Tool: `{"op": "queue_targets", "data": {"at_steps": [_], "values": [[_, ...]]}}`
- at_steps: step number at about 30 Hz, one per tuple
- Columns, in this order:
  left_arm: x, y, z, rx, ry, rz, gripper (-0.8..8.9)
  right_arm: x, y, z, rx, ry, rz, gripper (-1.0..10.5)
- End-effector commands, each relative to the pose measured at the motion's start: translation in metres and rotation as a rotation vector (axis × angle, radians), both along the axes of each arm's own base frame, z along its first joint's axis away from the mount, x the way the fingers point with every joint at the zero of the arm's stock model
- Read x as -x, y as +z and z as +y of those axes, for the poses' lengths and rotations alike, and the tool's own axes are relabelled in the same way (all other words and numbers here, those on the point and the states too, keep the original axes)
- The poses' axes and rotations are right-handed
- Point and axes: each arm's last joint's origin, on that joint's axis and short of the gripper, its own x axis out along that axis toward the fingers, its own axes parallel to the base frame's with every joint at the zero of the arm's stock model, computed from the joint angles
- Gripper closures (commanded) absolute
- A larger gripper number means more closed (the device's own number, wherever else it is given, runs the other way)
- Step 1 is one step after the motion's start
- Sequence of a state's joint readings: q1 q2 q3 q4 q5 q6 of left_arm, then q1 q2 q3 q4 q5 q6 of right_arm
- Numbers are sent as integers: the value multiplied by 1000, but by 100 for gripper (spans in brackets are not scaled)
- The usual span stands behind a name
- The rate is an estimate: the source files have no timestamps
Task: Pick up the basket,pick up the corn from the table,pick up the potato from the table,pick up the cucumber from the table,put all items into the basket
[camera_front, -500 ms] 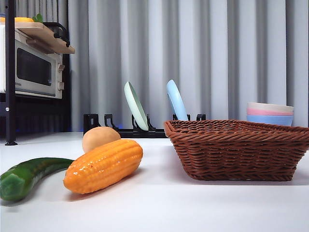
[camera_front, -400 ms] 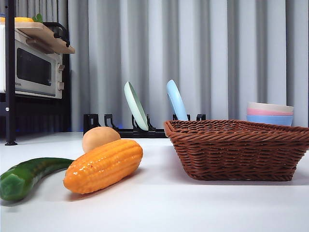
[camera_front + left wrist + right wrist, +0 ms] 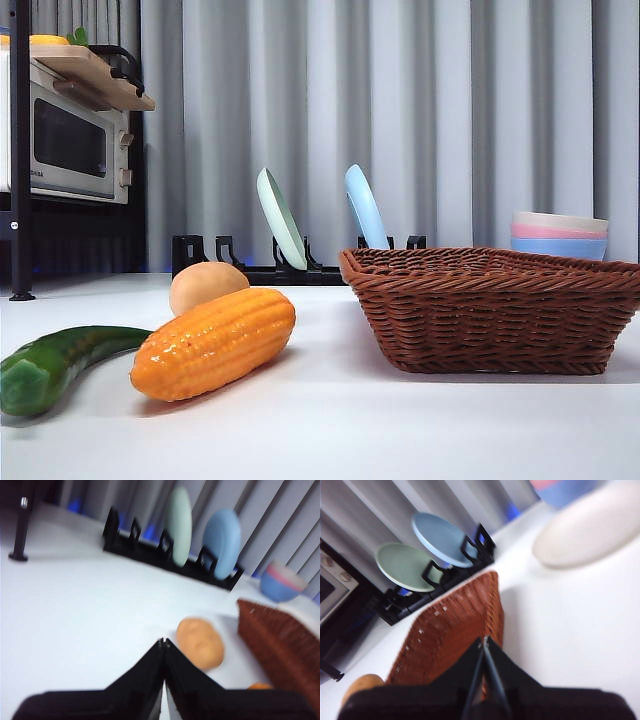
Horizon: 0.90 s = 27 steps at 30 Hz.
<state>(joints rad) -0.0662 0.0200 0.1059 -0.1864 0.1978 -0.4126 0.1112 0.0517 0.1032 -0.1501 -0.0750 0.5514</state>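
The brown wicker basket stands empty on the white table at the right. The orange corn lies left of it, the tan potato just behind the corn, and the green cucumber at the far left. Neither arm shows in the front view. My left gripper is shut and empty above the table, short of the potato, with the basket's edge beside it. My right gripper is shut and empty short of the basket; the potato shows beyond.
A black dish rack holds a green plate and a blue plate behind the vegetables. Stacked bowls stand at the back right. A microwave sits on a shelf at the left. A white plate lies near the basket.
The vegetables and the basket have not moved. The front view has shifted very slightly.
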Motion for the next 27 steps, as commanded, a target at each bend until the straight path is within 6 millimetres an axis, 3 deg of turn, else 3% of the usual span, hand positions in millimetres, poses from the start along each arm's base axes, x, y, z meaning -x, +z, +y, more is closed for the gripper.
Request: {"op": "queue_targets", "data": {"at_steps": [1,9,16,24,25,27], "values": [[4,21,0,4,-3,-20,821,-1,20,0,62,3,-29,956],[-7,71,-1,-65,-26,4,821,-20,77,2,192,31,38,955],[-36,110,-5,-200,-124,120,821,-51,123,6,351,81,182,954],[-77,132,-11,-239,-303,282,806,-89,145,16,445,388,382,941],[-82,133,-12,-235,-311,297,773,-94,145,17,445,417,397,915],[-88,133,-13,-226,-330,312,609,-102,143,19,444,432,422,771]]}}
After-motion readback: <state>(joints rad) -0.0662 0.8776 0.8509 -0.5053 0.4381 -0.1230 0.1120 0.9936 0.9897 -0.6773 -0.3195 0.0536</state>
